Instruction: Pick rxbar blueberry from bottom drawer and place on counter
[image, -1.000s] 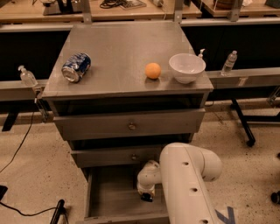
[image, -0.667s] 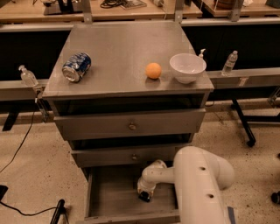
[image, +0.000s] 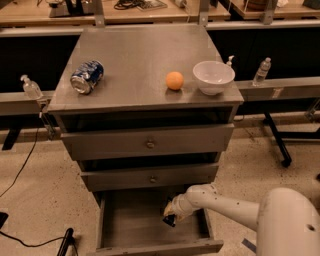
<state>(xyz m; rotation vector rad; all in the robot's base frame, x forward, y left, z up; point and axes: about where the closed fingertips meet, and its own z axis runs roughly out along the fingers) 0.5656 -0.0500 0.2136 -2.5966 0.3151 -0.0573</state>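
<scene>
Claw (image: 172, 213) tight around rxbar blueberry (image: 169, 221), inside bottom drawer (image: 129, 222).

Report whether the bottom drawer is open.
Open: the wide grey metal bottom drawer is pulled out, floor exposed; the gripper reaches inside it.

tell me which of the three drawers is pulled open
The bottom drawer, plain-fronted, with the gripper inside it; the middle drawer and top drawer, both knobbed, are pushed in.
</scene>
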